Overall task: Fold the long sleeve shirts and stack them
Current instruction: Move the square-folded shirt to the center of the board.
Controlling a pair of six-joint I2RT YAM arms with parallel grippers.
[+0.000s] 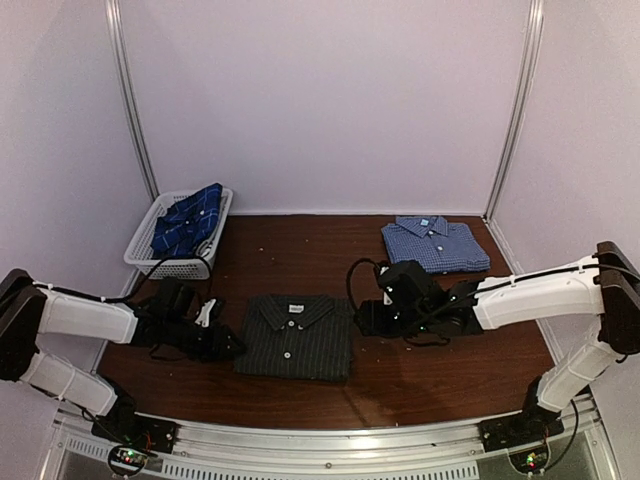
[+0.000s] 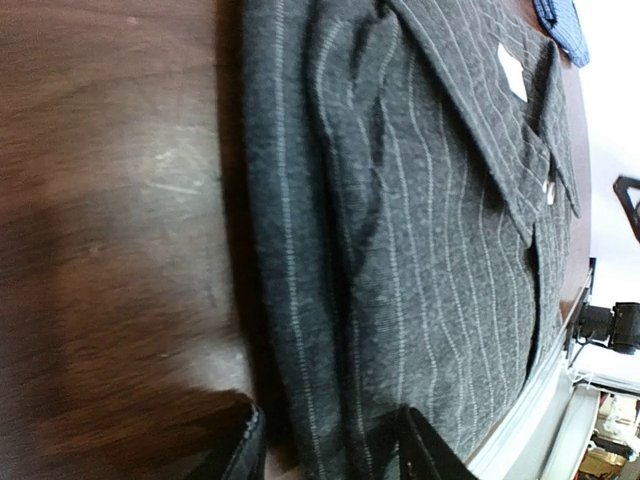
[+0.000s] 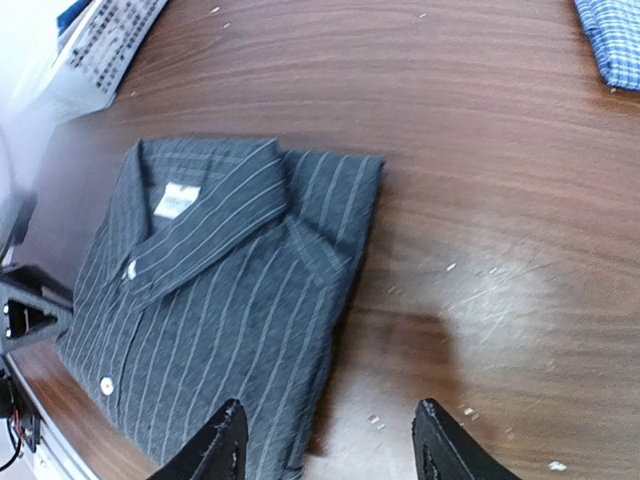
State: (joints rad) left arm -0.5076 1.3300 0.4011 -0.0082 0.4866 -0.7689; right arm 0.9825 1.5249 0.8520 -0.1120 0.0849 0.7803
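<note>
Left gripper (image 1: 228, 345): jaws stand apart and hold nothing. In the left wrist view its fingers (image 2: 247, 452) straddle the left folded edge of the charcoal shirt (image 2: 420, 250), with a dark gap between pad and cloth.
Right gripper (image 1: 365, 318): parted and empty. The right wrist view shows bare wood between its fingers (image 3: 218, 445), just beside the shirt's right edge.
Charcoal pinstripe shirt (image 1: 295, 338): lies flat at the near centre of the table (image 1: 300, 260), between the two grippers. It is folded to a neat rectangle, collar up and toward the far side, buttons showing.
Blue check shirt (image 1: 435, 243): folded, at the far right of the table, well apart from the charcoal one.
Navy plaid shirt (image 1: 188, 220): bundled in the white basket (image 1: 140, 262) at the far left, not folded.
Step in hand (judgement): the fold looks complete, so the charcoal shirt is due to go onto the check shirt.
Method advised: pinch both side edges low, through every layer at once. The left edge shows several stacked folds that could peel apart if only the top one is caught.
Lift: raise both sides together and level, and keep the spacing between the arms so the rectangle neither sags nor stretches.
Placement: set down collar over collar, edges aligned.
Risk: uneven closing or a one-sided pull would undo the fold or drag the sleeve out.
</note>
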